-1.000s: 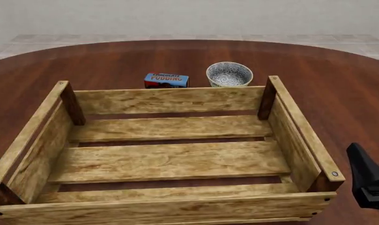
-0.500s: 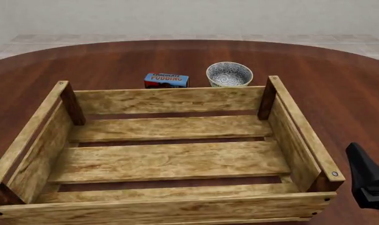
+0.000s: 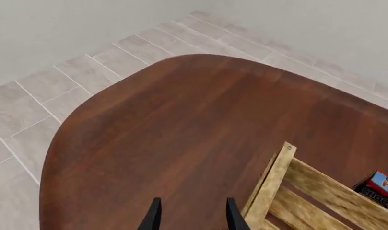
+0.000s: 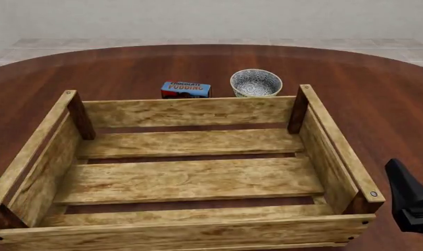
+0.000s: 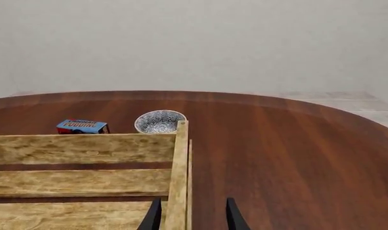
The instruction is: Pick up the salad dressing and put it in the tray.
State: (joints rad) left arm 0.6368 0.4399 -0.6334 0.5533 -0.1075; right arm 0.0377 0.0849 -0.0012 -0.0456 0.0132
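Tray on table, long axis left to right in front view, salad dressing out of view, left pincer open over bare table, right pincer open above tray's right wall.

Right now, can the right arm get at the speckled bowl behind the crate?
Probably yes: the bowl stands just past the crate's far right corner, and bare table runs there from the open right gripper.
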